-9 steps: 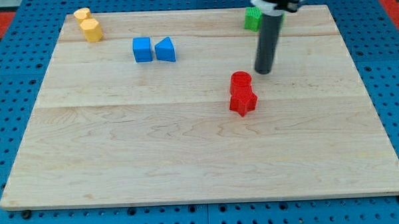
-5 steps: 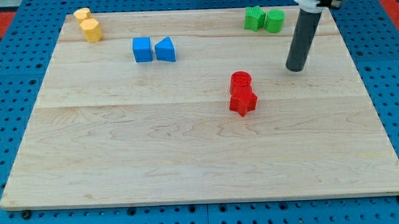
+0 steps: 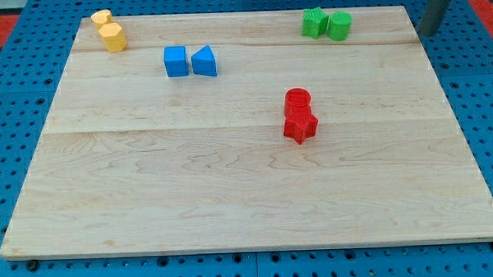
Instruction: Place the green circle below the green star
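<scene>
two green blocks, green star (image 3: 312, 23) touching green circle (image 3: 339, 25), hug the wooden worktop (image 3: 231, 180) top edge; my tip (image 3: 429, 33) sits off the right edge; no hand fitted.

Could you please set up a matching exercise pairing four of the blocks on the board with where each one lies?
Things:
1. green circle
2. blue cube
3. red star
4. yellow blocks

Places:
A. the board's top-left corner in the view
B. touching the view's right side of the green star
C. just below the red cylinder, near the board's middle
D. directly at the view's left of the blue triangle

Pairs: 1-B, 2-D, 3-C, 4-A
</scene>
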